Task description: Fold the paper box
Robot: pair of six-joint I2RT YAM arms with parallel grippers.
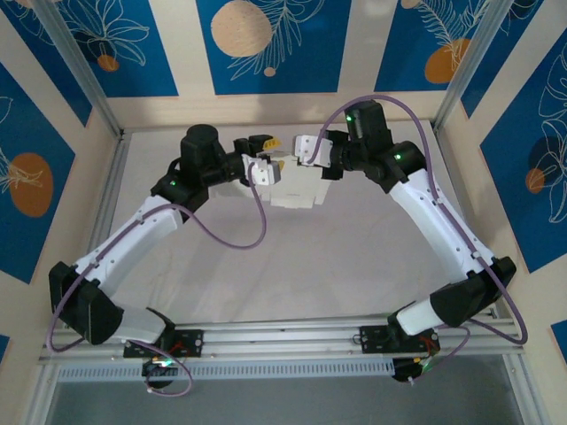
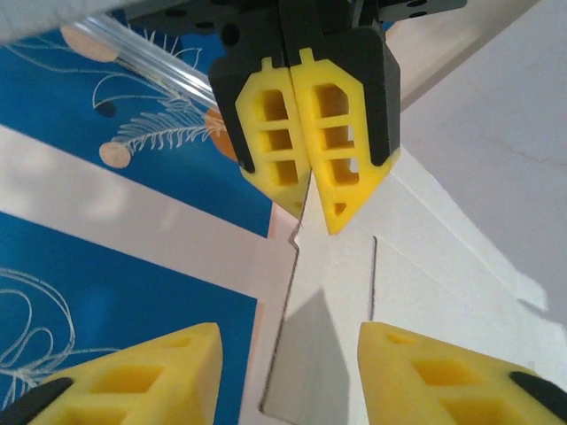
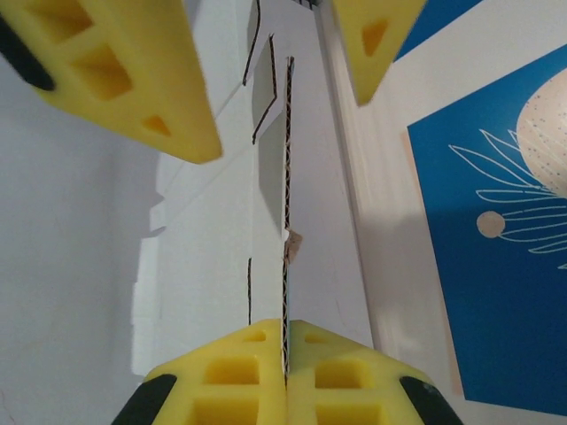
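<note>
1. The paper box (image 1: 297,193) is an unfolded white card sheet with cut tabs. In the top view it sits past the middle of the tabletop (image 1: 337,274), toward 12 o'clock, between the two arms' wrists.
2. Right tool (image 3: 285,329): the jaws are together, clamped on a thin edge of the card. In its own wrist view the panel runs edge-on from the pads toward 12 o'clock.
3. In the top view the right tool (image 1: 306,150) meets the sheet at its 12 o'clock edge.
4. Left tool (image 2: 291,335): the jaws stand apart, one yellow pad on each side of a slit flap of the sheet. A gap shows between each pad and the card.
5. In the top view the left tool (image 1: 266,168) is at the sheet's 10 o'clock corner, just beside the right tool.
6. Only the white face of the card shows.
</note>
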